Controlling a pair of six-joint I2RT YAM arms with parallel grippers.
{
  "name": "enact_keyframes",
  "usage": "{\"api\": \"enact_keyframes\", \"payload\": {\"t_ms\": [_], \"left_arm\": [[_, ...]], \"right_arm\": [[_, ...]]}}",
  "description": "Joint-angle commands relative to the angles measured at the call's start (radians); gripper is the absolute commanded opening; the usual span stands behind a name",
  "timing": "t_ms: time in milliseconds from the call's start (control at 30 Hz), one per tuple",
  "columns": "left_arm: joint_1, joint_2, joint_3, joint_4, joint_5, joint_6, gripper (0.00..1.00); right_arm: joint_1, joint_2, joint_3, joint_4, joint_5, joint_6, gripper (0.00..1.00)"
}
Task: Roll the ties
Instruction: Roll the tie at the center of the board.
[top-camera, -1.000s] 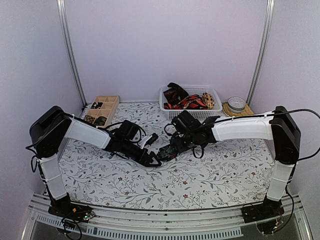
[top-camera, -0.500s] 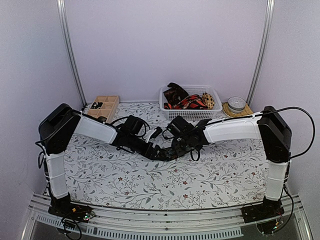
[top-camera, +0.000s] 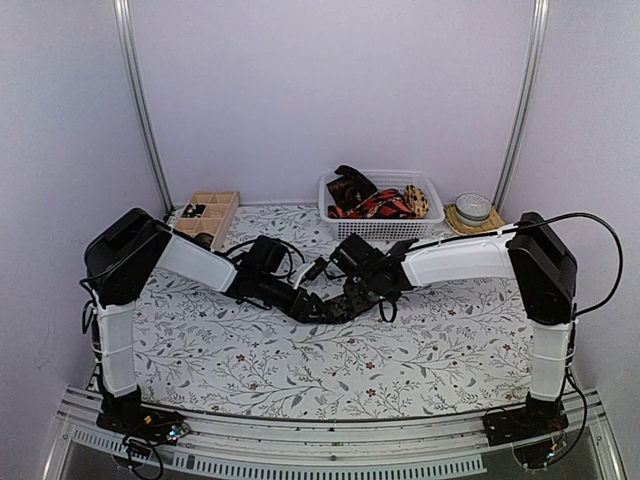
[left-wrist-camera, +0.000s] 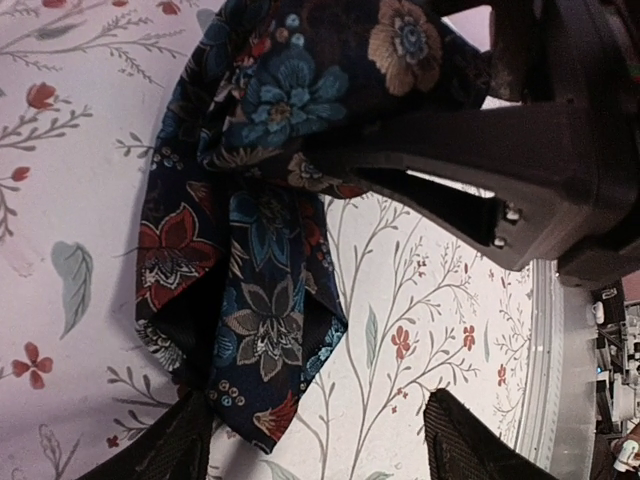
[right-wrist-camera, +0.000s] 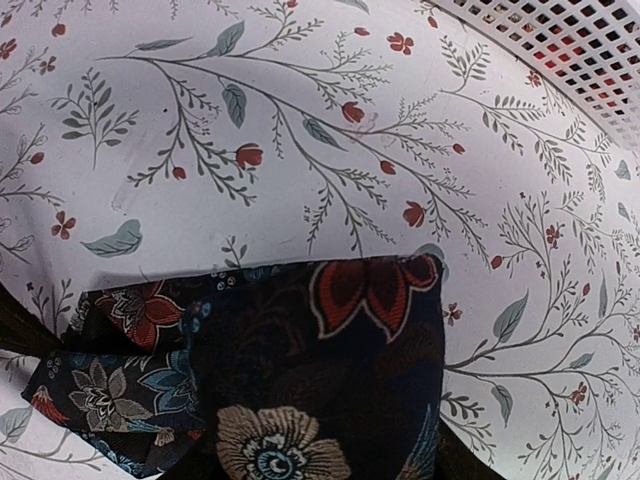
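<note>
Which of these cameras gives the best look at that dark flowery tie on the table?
The left wrist view: the dark floral tie fills much of it, print and folds clear. The right wrist view cuts it off at the bottom edge. The top view shows only a small, distant dark lump.

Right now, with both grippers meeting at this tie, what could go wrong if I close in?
The left gripper and right gripper sit crowded together over the dark floral tie; closing in further could knock fingers together. The tie's loose end lies between the left fingers, with the jaws open, so a close may miss it and the fold could slacken.
</note>
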Motion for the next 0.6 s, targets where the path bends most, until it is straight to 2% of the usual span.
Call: {"api": "enact_keyframes", "payload": {"t_ms": [0,300,567], "left_arm": [[-0.013,0.062,-0.065,-0.105,-0.010,-0.030,0.73],[-0.012,0.046,-0.085,-0.093,-0.016,-0.046,0.73],[0.000,0.028,-0.103,-0.096,-0.039,-0.053,0.74]], "right_arm": [[0.004,0.076,0.009,0.025,0.067,0.003,0.50],[0.040,0.066,-0.059,0.138,0.105,-0.092,0.53],[0.063,0.033,-0.094,0.159,0.074,-0.125,0.68]]}}
